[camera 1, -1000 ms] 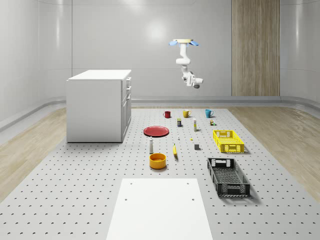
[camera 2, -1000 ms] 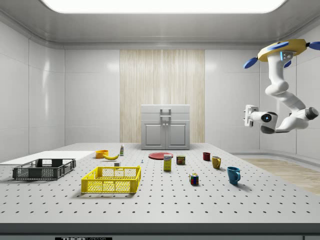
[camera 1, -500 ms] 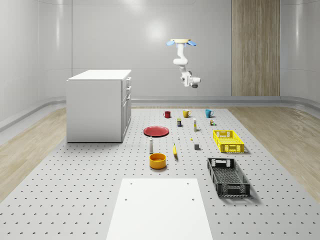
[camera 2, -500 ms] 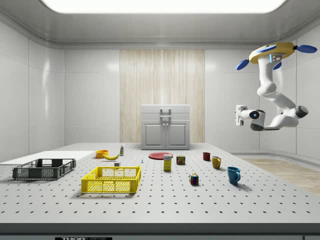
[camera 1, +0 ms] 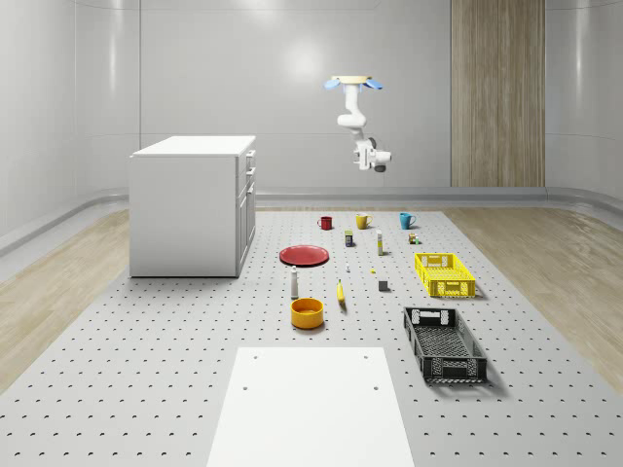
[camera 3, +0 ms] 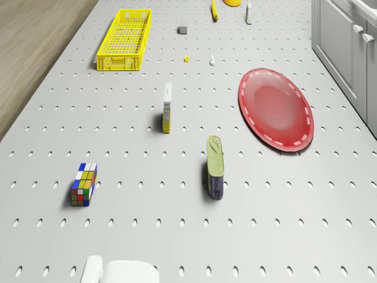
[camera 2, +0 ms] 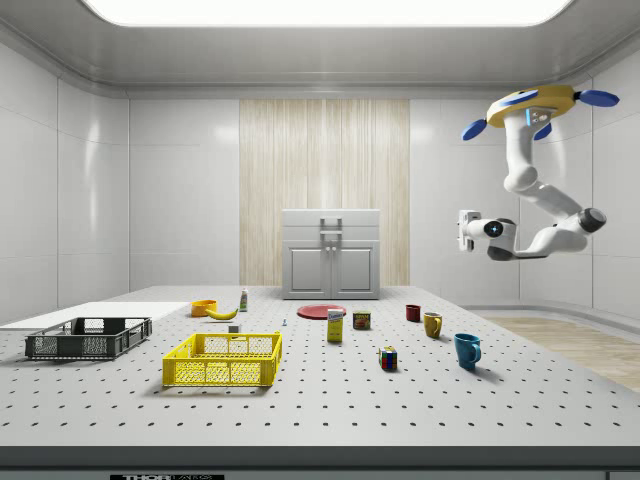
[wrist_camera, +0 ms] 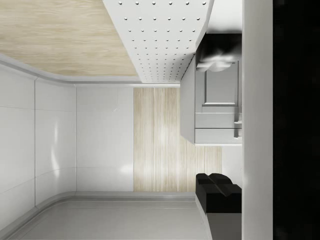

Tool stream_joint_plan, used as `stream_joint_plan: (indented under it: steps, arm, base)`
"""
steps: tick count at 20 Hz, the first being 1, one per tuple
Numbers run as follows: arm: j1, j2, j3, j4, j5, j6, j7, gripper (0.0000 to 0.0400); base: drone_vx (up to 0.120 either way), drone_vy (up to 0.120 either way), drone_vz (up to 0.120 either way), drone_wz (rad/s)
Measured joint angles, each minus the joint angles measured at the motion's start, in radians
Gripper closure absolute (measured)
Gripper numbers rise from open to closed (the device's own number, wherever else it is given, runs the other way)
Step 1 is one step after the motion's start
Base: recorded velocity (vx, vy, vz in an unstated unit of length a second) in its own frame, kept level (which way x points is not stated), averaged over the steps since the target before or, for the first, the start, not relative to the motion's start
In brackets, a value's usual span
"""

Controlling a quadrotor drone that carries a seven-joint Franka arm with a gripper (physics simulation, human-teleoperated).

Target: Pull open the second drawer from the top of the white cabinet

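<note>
The gripper (camera 2: 462, 228), grip state indeterminate, hangs high, well apart from the cabinet (camera 2: 331, 254), facing its drawers (camera 2: 331, 237).

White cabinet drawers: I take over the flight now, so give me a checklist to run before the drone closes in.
1. Drone airborne, off the table: ok; it hovers high over the mugs' end of the table.
2. Gripper faces the white cabinet: ok in the side view.
3. Gripper at a drawer handle: not ok; wide open air separates them.
4. Drawers shut: ok, all fronts look flush.
5. Air path to the cabinet free: ok; red plate and mugs lie far below.
6. Fingers open for the handle: cannot tell.
</note>
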Motion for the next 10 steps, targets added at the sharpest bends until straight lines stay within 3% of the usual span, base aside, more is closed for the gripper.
stream_joint_plan:
  steps: [10]
  arm:
    - [0.056, -0.046, -0.026, -0.007, -0.031, 0.047, 0.026, 0.0100]
  base:
    - [0.120, -0.120, 0.000, 0.000]
